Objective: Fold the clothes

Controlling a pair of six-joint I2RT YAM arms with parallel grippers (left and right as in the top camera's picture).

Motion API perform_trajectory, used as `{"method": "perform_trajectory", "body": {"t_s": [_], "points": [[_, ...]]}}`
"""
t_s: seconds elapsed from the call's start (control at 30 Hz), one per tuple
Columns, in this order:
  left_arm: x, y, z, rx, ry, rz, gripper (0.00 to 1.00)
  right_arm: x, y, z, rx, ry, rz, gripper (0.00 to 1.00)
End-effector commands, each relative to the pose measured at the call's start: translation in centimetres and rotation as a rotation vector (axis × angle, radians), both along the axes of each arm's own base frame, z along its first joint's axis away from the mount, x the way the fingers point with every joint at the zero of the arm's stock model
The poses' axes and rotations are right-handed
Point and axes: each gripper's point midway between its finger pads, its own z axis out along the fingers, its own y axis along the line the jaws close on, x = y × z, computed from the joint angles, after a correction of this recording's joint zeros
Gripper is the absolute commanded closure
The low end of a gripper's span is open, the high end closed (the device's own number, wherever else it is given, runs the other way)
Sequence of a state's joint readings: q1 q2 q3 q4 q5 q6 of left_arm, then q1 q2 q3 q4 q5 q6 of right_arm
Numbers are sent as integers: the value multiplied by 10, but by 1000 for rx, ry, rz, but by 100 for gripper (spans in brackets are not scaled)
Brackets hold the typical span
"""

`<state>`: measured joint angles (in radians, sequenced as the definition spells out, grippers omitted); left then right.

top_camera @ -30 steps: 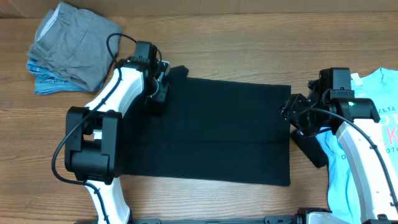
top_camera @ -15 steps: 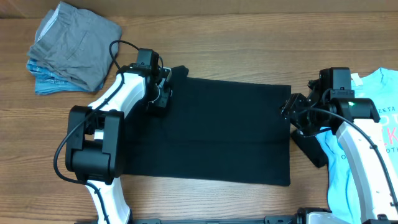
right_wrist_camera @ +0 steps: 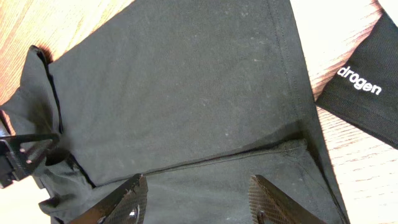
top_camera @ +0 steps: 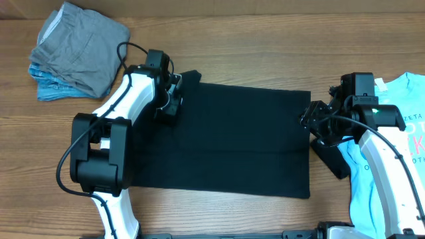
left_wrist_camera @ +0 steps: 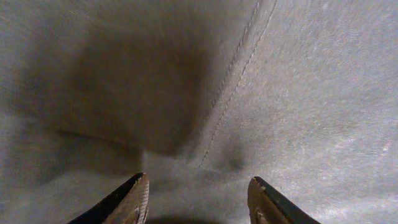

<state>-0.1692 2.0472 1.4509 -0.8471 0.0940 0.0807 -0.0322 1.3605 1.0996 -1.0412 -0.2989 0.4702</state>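
Well, overhead I am seeing the left arm angling up to the far-left corner of the black T-shirt (top_camera: 232, 139), which is lying as a flat rectangle on the wooden bench (top_camera: 265, 40). The left pincer (top_camera: 169, 105) is sitting over that corner and the right pincer (top_camera: 312, 123) at the shirt's right edge.

Left wrist: both fingers (left_wrist_camera: 134, 199) are standing spread over soft knit with a stitched seam.

Right wrist: the fingers (right_wrist_camera: 270, 199) are spread above the shirt, pinching nothing. White letters "drogen" are showing on a black piece (right_wrist_camera: 357, 99) beside it.

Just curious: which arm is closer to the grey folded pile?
Left. The left end effector sits beside the grey pile; the right end effector is far across the black shirt.
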Motion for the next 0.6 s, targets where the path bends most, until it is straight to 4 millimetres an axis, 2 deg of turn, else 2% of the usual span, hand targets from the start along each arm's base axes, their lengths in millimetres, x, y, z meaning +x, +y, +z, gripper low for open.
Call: {"method": "perform_trajectory", "body": {"t_s": [0.0,0.37,0.57], "points": [[12,1,11,19,-32,13,44,5,-2,12,-12,-41,1,44],[4,2,12,27,4,11,44,1,-2,10,-12,-24,1,44],[8,6,31,55,1,15,44,4,-2,11,-12,-37,1,44]]}}
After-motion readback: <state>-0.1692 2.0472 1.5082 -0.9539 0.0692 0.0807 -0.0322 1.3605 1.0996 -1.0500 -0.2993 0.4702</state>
